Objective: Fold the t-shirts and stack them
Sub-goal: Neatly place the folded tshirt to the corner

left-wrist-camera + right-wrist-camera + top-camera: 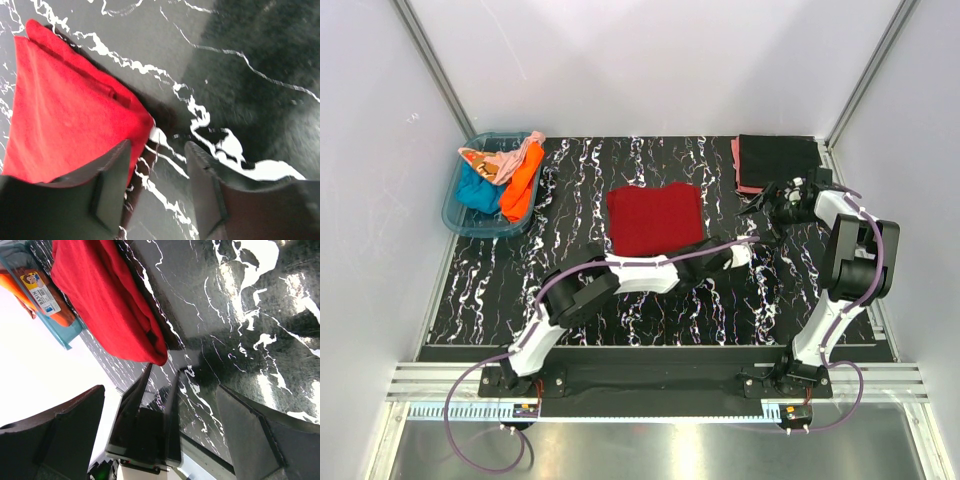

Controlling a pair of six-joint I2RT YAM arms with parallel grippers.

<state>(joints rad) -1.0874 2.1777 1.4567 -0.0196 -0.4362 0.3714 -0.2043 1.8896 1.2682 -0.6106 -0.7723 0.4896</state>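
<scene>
A folded dark red t-shirt (655, 218) lies flat mid-table. A folded black t-shirt (778, 160) lies on a salmon pink one (735, 165) at the back right. Teal (475, 190), orange (523, 185) and pale peach (510, 160) shirts are bunched in the tub. My left gripper (745, 252) is open and empty just right of the red shirt's near right corner (75, 115), low over the table (157, 145). My right gripper (760, 212) is open and empty (159, 390), just behind the left gripper's fingers (150, 425), facing the red shirt (105, 300).
A blue translucent tub (455, 215) stands at the back left of the black marbled table (570, 290); it also shows in the right wrist view (55, 325). White walls enclose the table on three sides. The two grippers are close together right of the red shirt.
</scene>
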